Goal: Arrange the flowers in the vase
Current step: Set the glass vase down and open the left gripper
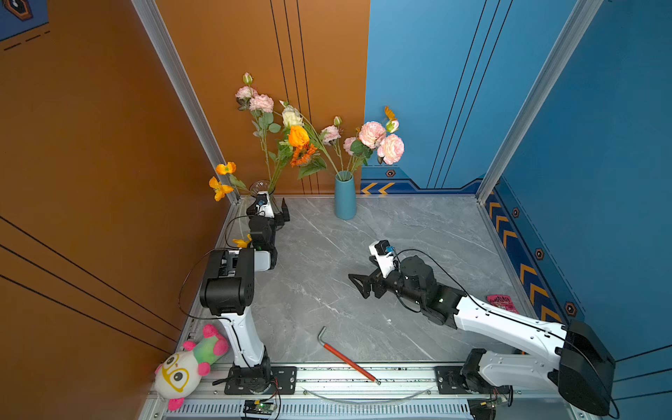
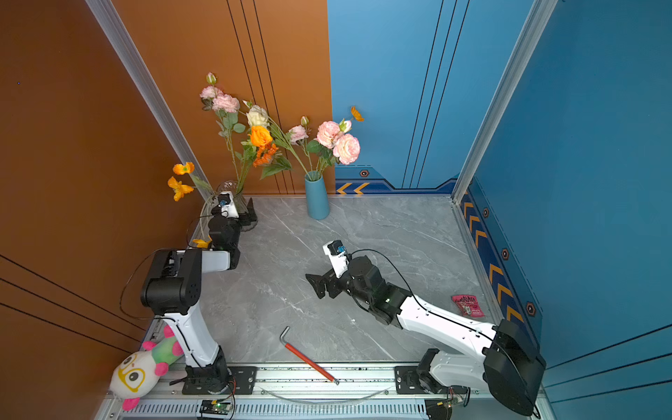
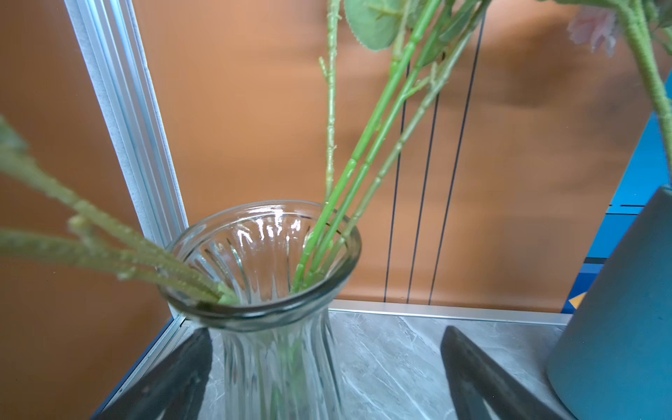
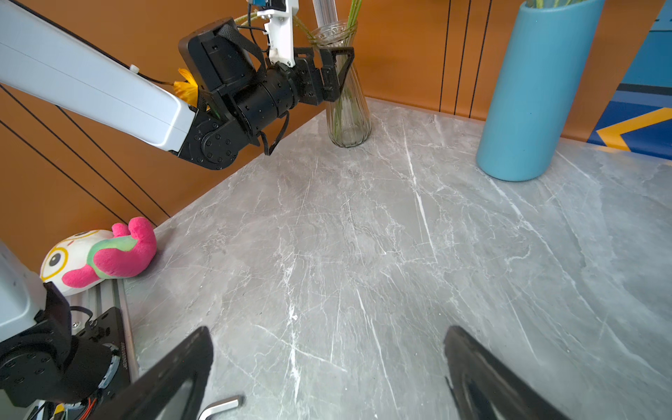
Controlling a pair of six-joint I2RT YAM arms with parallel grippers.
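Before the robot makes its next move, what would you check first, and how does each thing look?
1. Left gripper open, jaws either side of glass vase, not gripping: ok.
2. Right gripper open, empty: ok.
3. Glass vase upright: ok.
4. Flowers standing in its mouth: ok.
5. Blue vase upright, holding flowers: ok.
6. Low orange bloom, in a vase or loose: cannot tell.
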